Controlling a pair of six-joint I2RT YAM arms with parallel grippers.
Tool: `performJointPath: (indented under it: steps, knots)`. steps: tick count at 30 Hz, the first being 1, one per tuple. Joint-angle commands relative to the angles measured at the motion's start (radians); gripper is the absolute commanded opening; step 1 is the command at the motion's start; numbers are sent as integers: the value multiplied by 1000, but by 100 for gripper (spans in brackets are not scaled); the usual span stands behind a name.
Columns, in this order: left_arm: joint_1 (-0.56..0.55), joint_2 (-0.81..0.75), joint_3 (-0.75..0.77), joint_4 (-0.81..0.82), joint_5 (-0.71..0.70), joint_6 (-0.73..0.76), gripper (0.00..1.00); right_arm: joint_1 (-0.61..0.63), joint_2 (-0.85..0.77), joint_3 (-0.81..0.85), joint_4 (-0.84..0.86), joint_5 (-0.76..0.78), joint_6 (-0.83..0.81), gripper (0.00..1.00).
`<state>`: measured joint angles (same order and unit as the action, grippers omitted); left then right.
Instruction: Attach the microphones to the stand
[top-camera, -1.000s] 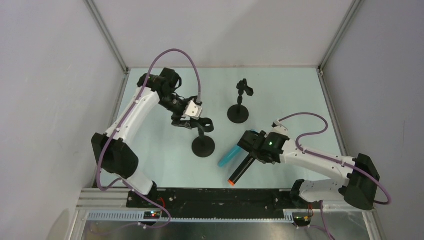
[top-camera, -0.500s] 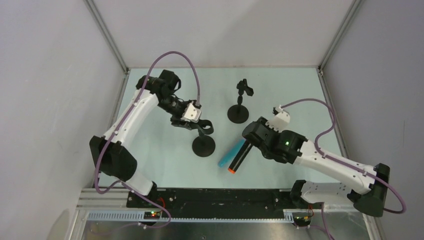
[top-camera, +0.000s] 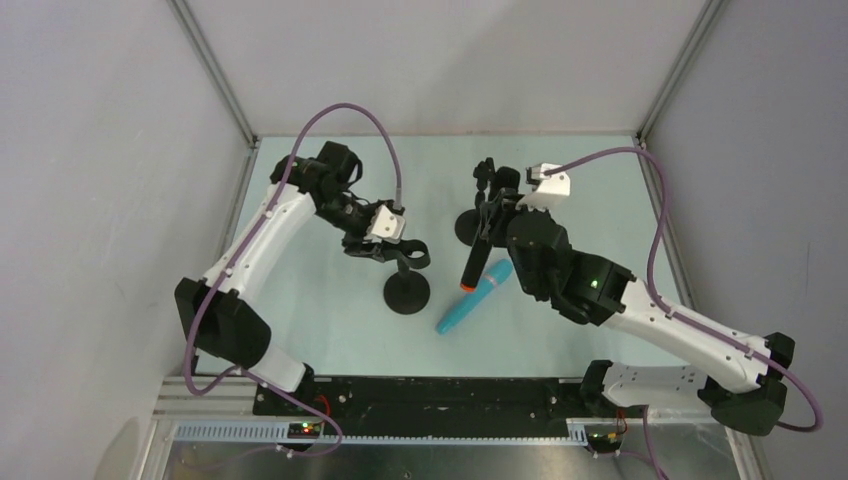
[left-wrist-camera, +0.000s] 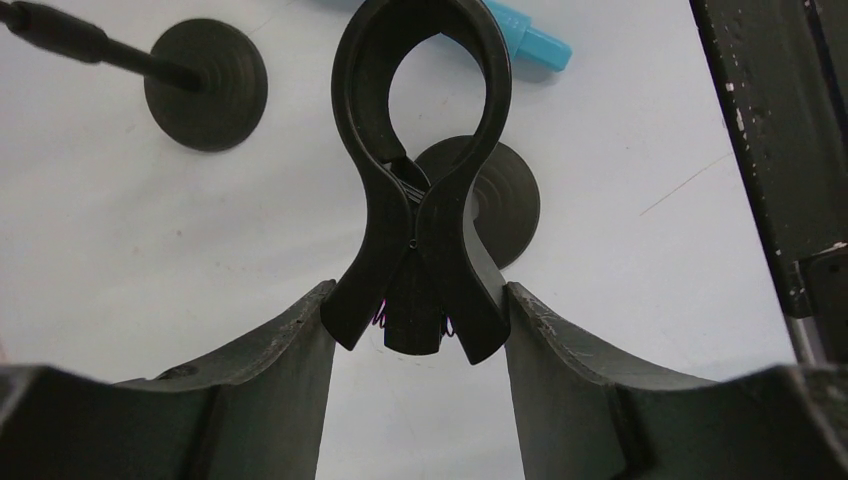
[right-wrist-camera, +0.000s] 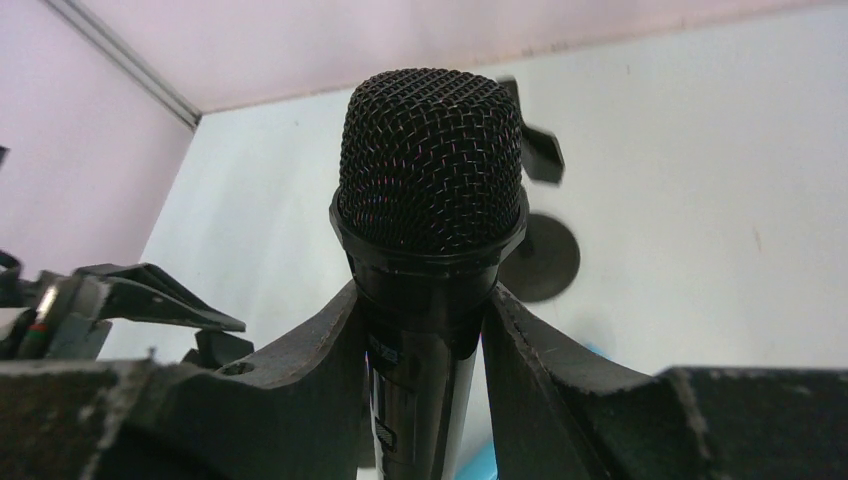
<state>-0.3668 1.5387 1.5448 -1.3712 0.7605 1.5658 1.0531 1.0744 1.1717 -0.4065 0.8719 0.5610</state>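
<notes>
1. Well apart from surface (top-camera: 330, 320) edges around near stand (top-camera: 407, 293) and far stand (top-camera: 487, 178); crowded beside far stand.
2. Pinching near stand's clip (left-wrist-camera: 400, 230) handles with left end effector (left-wrist-camera: 418, 300).
3. Clamped in right end effector (right-wrist-camera: 420, 300): black microphone (top-camera: 473, 264), mesh head, orange cap lowest.
4. Lying flat near near stand's base: turquoise microphone (top-camera: 475, 297).

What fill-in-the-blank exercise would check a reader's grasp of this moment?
1. The right gripper holds the ___.
2. The blue mic lies on the ___.
3. The left gripper pinches the ___ of the near stand.

Missing words: black mic; table; clip.
</notes>
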Motion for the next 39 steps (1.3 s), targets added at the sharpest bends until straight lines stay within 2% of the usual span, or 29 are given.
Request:
performJointPath:
  steps: [1,5,8,10,12,13,16,17,18,24,28,33,36,39]
  knots:
    - [-11,-22,-11,59,-20,-159,0,17,19,84,317,28,-345,0]
    - [-11,-35,-41,130,-60,-306,0,20,62,140,319,24,-408,0]
    - [-11,-51,-66,149,-68,-315,0,21,67,145,278,22,-373,0]
    - [-11,-57,-77,152,-65,-320,7,22,67,145,248,19,-345,0]
    - [-11,-57,-79,153,-72,-336,30,20,67,145,225,20,-326,0]
    - [-10,-58,-82,154,-75,-338,45,21,67,145,220,21,-323,0]
    - [-10,-74,-101,153,-76,-316,60,20,65,144,207,22,-316,0]
    - [-10,-78,-114,154,-76,-303,86,20,63,144,206,25,-312,0]
    - [-10,-86,-118,155,-74,-297,96,20,61,144,201,26,-310,0]
    - [-1,-104,-120,155,-57,-263,100,17,50,135,153,24,-264,0]
    - [16,-105,-84,154,-40,-302,100,14,51,123,38,32,-153,0]
    - [27,-109,-25,154,-51,-373,100,-58,47,58,-300,-17,284,0]
    - [28,-114,7,155,-83,-410,100,-104,37,-61,-373,-131,497,0]
    - [28,-103,53,155,-148,-484,100,-127,40,-162,-369,-194,608,0]
